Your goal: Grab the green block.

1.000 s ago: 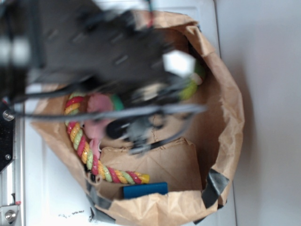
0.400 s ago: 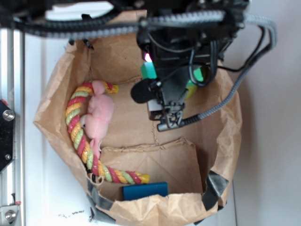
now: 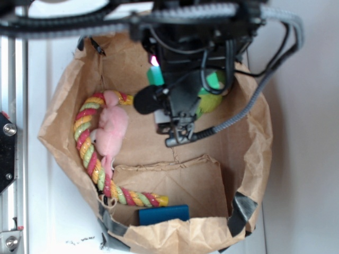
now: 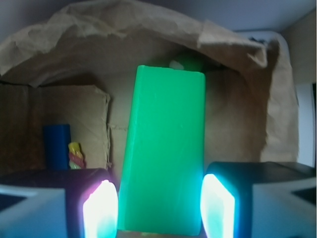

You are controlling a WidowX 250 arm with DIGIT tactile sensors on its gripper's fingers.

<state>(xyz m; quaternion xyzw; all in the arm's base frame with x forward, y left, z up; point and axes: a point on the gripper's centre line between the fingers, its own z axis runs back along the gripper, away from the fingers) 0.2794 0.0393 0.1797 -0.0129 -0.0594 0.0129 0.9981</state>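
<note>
Inside the bag [image 3: 63, 100], the block [image 4: 163, 153] is held between the gripper [image 4: 158, 208]'s fingers [image 4: 101, 208], looking rigid, light and smooth, best pinched across its narrow sides.

A white tabletop [image 3: 302, 159] carried a rolled-down brown paper bag [image 3: 254, 159], patched with dark tape [image 3: 241, 209] at its near corners

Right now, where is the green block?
In the wrist view the green block stands centred between the tool's two fingers, inside the paper bag, with the blue block far left.
</note>
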